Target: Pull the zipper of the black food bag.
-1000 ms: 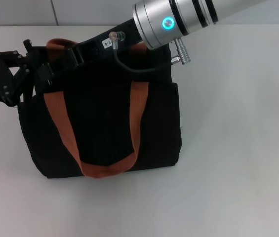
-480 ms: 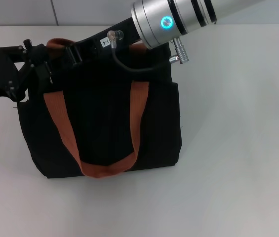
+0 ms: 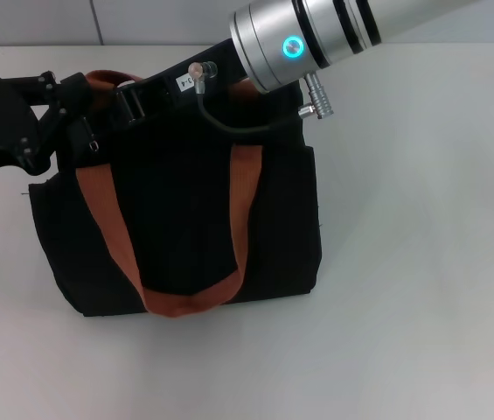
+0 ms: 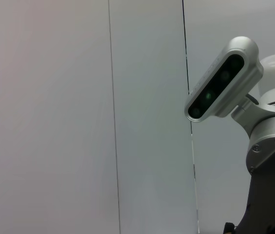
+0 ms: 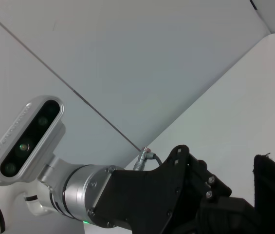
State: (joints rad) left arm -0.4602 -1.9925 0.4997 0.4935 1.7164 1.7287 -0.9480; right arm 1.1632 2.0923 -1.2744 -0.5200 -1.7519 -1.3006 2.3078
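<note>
The black food bag (image 3: 185,219) stands on the white table with two rust-orange strap handles (image 3: 107,227). My left gripper (image 3: 70,109) is at the bag's top left corner, touching the fabric there. My right gripper (image 3: 133,98) reaches in from the upper right and lies along the bag's top edge, near the left gripper. A small silvery piece (image 3: 93,143) hangs by the top left corner; I cannot tell whether it is the zipper's pull tab. The zip track is hidden under both grippers. The right wrist view shows the left arm (image 5: 142,200) and the bag's edge (image 5: 273,190).
The white table (image 3: 421,262) stretches to the right of and in front of the bag. A grey wall (image 3: 37,22) runs along the table's back edge. The left wrist view shows only the wall and the right arm's camera (image 4: 220,80).
My left gripper has barely moved at the bag's top left corner. My right arm has shifted slightly to the left along the bag's top.
</note>
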